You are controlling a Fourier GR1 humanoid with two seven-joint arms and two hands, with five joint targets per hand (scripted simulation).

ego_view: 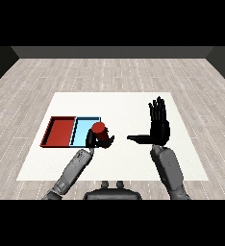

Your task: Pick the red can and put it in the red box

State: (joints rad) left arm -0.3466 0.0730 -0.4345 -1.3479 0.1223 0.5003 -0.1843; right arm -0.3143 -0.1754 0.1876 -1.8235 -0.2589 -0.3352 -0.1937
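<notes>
The red can stands upright in my left hand, whose fingers and thumb curl round its lower part. The can is over the near right corner of the light blue tray; I cannot tell whether it touches the tray. The red tray lies just left of the blue one, with nothing in it. My right hand is held up to the right of the can, fingers straight and pointing away, thumb stretched left toward the can, holding nothing.
The two trays lie side by side on the left part of the white table. Grey wooden floor surrounds the table.
</notes>
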